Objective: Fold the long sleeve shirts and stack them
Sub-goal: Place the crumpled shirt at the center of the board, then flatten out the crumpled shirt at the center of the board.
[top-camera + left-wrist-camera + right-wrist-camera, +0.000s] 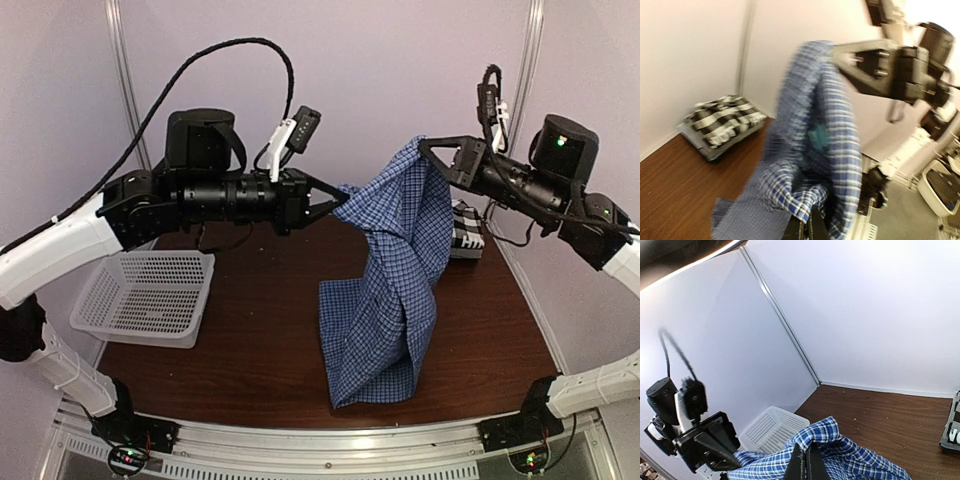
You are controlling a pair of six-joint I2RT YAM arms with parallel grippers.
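Note:
The blue fine-checked shirt (395, 290) hangs in the air between both grippers, its lower end resting crumpled on the brown table (250, 350). My left gripper (340, 205) is shut on one upper edge of the shirt (810, 150). My right gripper (425, 148) is shut on the other upper edge of the shirt (840, 450), a little higher. The black-and-white checked shirt (466, 232) lies folded at the back right of the table, partly hidden behind the blue shirt; it also shows in the left wrist view (722, 120).
A white mesh basket (150, 295) stands at the left edge of the table and also shows in the right wrist view (772, 427). White walls close in the back and sides.

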